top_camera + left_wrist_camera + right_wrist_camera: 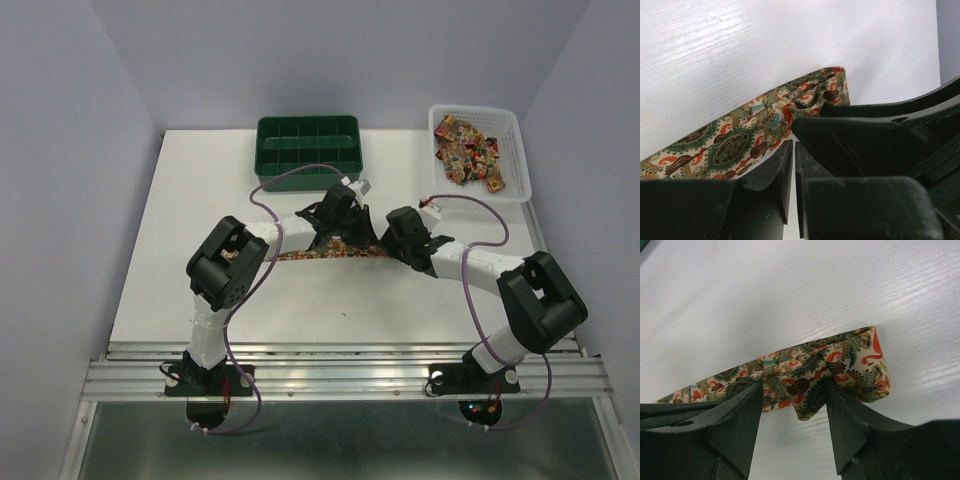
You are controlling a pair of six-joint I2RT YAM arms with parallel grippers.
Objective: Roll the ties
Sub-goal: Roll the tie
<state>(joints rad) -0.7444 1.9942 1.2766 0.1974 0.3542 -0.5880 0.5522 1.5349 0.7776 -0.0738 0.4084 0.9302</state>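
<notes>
So far one tie [330, 252] lies flat on the surface [200, 220], in front of the green tray [307, 145], its end folded over once. My right hand [795, 432] is spread, straddling that fold. My left hand [793, 160] is nearly pressed together, pinching nothing. More ties [470, 150] wait in the white basket [515, 135], right of the tray. Rolling barely begun.

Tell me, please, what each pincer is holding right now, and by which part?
Right pincer: open, astride the tie near its folded end, not gripping. Left pincer: nearly shut beside the tie; no hold visible.
</notes>
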